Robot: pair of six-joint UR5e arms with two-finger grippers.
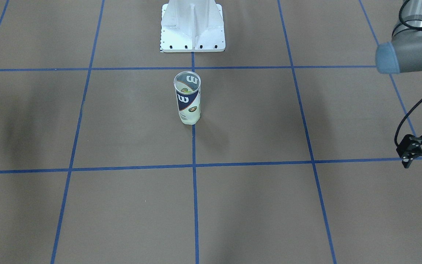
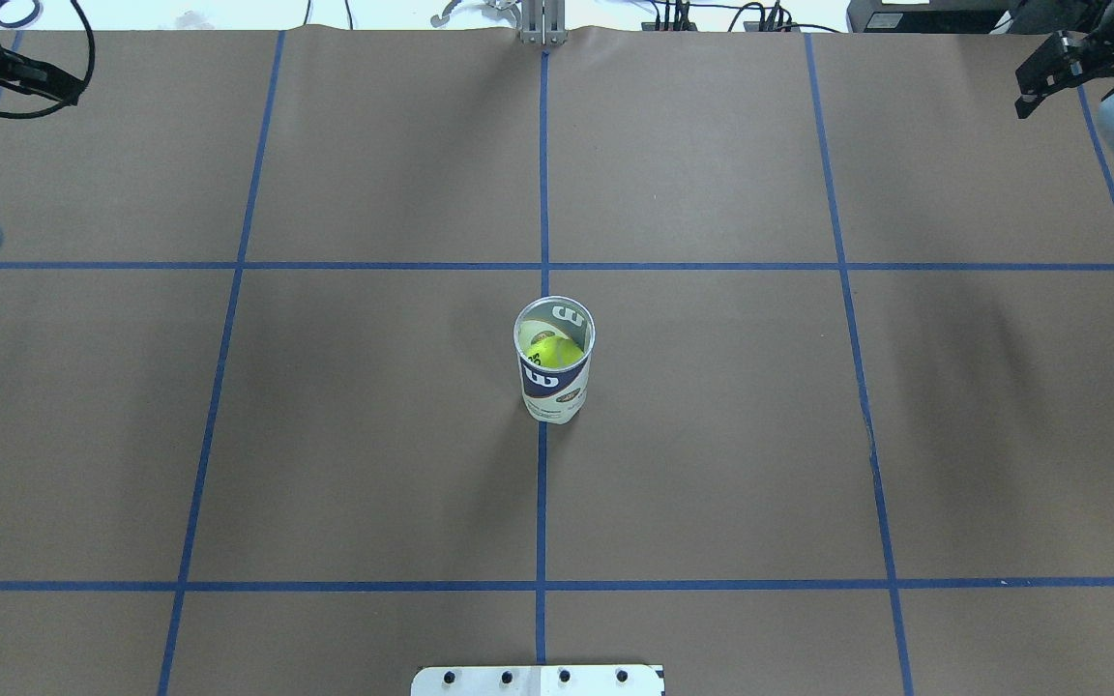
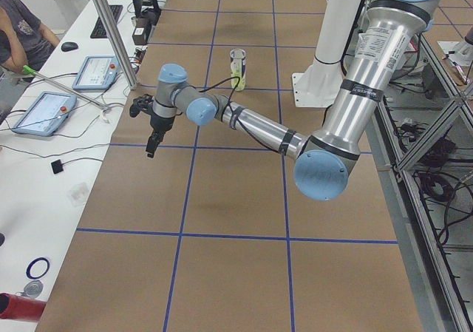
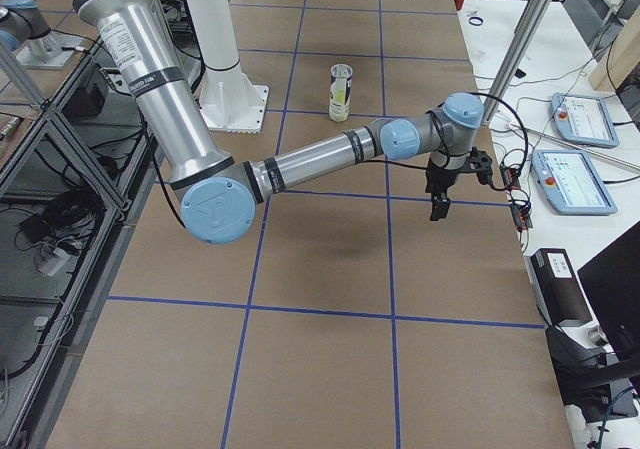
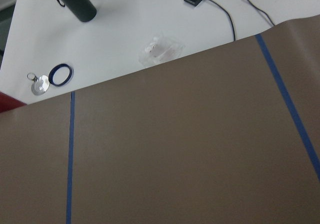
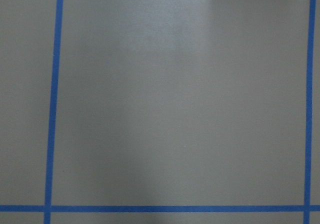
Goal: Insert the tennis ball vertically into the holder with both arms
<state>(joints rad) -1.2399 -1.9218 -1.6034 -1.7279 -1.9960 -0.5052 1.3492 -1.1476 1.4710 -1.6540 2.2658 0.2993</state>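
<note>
The holder [image 1: 188, 99] stands upright at the table's centre, on the middle blue tape line. It also shows in the overhead view [image 2: 553, 372]. A yellow-green tennis ball [image 2: 557, 350] lies inside it, seen through the open top. My left gripper [image 1: 410, 152] hangs over the table's left end, far from the holder, and holds nothing. My right gripper [image 2: 1050, 77] is at the far right corner, also far from the holder and empty. Both grippers are open. Neither wrist view shows fingers, only brown table and tape, and in the left one also part of the white desk with small things on it.
The white pedestal base [image 1: 192, 27] stands on the robot's side of the holder. Blue tape lines [image 2: 542, 483] grid the brown table. A white desk with tablets [image 3: 44, 110] and cables runs along the far edge, and a person [image 3: 22, 29] sits there.
</note>
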